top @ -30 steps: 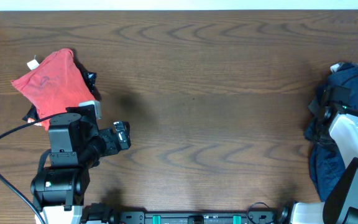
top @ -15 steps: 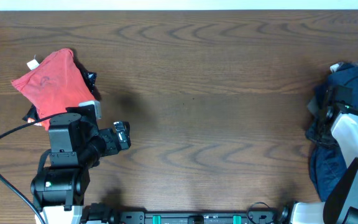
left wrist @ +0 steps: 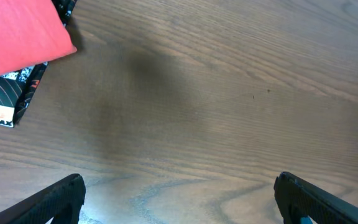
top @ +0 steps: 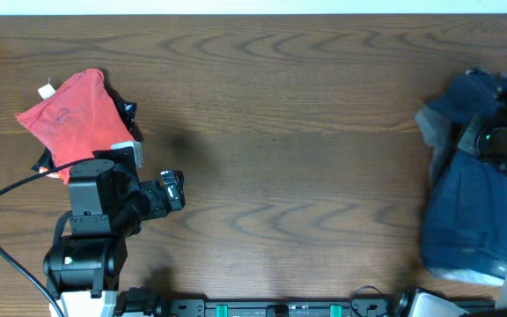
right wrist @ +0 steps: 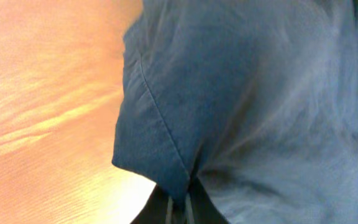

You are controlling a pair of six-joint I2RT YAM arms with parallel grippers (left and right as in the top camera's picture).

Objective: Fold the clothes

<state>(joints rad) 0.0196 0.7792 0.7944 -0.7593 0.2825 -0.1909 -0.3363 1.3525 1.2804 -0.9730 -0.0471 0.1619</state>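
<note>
Dark navy-blue shorts (top: 465, 207) hang spread at the table's right edge, with a grey part (top: 430, 123) at the upper left. My right gripper (top: 491, 136) is shut on the cloth near its top and holds it lifted. In the right wrist view the navy cloth (right wrist: 247, 93) fills most of the frame, pinched between my shut fingers (right wrist: 178, 208) at the bottom. My left gripper (left wrist: 179, 199) is open and empty over bare wood at the lower left (top: 172, 189).
A red folded garment (top: 73, 114) lies at the far left on a black printed piece (left wrist: 11, 102); its corner shows in the left wrist view (left wrist: 17, 31). The left arm's base (top: 82, 255) and cable stand at the front left.
My right gripper has lifted the navy shorts off the pile and drawn them up and out, so the cloth now hangs spread and wider. The left arm has not moved.
</note>
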